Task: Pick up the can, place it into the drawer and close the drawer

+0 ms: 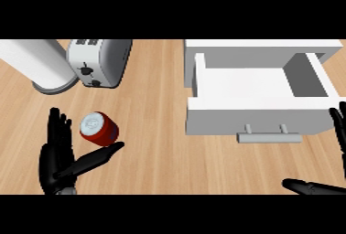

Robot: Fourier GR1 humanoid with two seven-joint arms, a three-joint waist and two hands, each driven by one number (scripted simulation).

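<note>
One can, red with a silver top, sits on the worktop in its front-left part. Can't tell if it's upright or tilted.

It's in the gap of the left hand: fingers are straight and close together just left of the can, and the thumb is splayed wide, running under the can's near side. Nothing is curled round the can. Can't tell if the thumb touches it.

One drawer, white, is pulled open at the back-right, well apart from the can. It has one bar handle on its front panel.

The right hand is at the front-right corner, cut off by the view's edge. Its fingers are straight up along the right edge beside the drawer front, thumb spread far from them, holding nothing.

Back-left there's one toaster, and one white cylinder on a grey base just left of it.
</note>
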